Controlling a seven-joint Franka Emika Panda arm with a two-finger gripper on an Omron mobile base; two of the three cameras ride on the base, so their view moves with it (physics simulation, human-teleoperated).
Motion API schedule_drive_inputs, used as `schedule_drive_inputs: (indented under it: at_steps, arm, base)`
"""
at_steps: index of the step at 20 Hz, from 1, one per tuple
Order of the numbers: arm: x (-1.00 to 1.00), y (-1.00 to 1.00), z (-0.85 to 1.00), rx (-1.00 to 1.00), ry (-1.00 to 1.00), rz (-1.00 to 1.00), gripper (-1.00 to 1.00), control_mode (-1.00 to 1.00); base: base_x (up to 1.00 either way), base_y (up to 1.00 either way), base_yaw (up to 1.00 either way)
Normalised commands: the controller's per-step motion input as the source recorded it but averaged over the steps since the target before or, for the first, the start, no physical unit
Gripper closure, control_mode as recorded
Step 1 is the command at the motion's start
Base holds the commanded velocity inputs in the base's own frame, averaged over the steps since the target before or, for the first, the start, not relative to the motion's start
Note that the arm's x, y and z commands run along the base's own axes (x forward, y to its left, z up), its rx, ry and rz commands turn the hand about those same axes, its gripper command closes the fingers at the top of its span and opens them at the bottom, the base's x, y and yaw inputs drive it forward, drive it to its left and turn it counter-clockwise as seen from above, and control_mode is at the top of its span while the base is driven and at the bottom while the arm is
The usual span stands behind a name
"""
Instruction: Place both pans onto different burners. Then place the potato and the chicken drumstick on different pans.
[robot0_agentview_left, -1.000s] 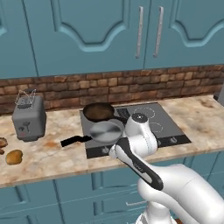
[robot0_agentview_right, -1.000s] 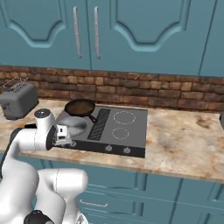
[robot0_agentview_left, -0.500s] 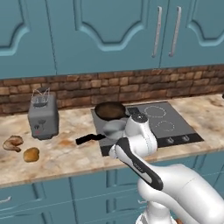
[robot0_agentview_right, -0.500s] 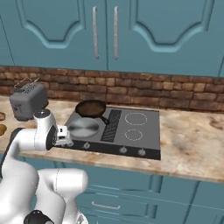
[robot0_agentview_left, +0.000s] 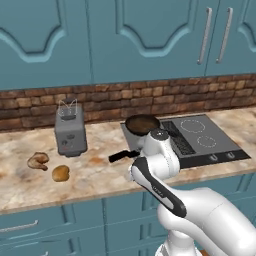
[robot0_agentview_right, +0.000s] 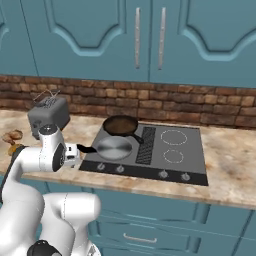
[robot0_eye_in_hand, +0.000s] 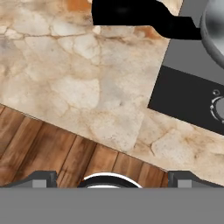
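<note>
**Both pans parked on the hob, food waiting off to the side**

Teal cupboards and a brick backsplash sit behind a long beige marble-look bench (robot0_agentview_left: 100, 172), with a flat dark-grey glass cooktop (robot0_agentview_right: 190, 167) set into it.

Both pans are on the left half of that cooktop. The deeper round pan with the dark brown inside (robot0_agentview_right: 120, 125) is at the back, and the shallow shiny silver-grey pan (robot0_agentview_right: 114, 148) is right in front of it, its long black handle (robot0_agentview_left: 120, 156) sticking out over the bench. They look to be on separate burners, so I'd call that half of the job done. The two white ring burners (robot0_agentview_right: 173, 146) on the right are bare.

The brown lumpy potato (robot0_agentview_left: 60, 173) and the pale tan chicken drumstick (robot0_agentview_left: 38, 160) lie close together further left, in front of a grey boxy toaster (robot0_agentview_left: 69, 131), well apart from the pans.

The gripper (robot0_agentview_right: 75, 154) hangs at the bench's front edge just beside the silver pan's handle, jaws spread wide and carrying nothing. That makes sense to me: hand free, ready to go fetch the food.
</note>
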Motion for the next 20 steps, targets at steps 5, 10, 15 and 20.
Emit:
schedule_drive_inputs:
  at_steps: [5, 10, 15, 20]
  arm:
    - [0.00, 0.00, 0.00, 0.00, 0.00, 0.00, -1.00, 1.00]
    - [0.00, 0.00, 0.00, 0.00, 0.00, 0.00, -1.00, 1.00]
    - [0.00, 0.00, 0.00, 0.00, 0.00, 0.00, -1.00, 1.00]
    - [0.00, 0.00, 0.00, 0.00, 0.00, 0.00, -1.00, 1.00]
  base:
    - [0.00, 0.47, 0.00]
    - [0.00, 0.45, 0.00]
    - [0.00, 0.46, 0.00]
    - [0.00, 0.43, 0.00]
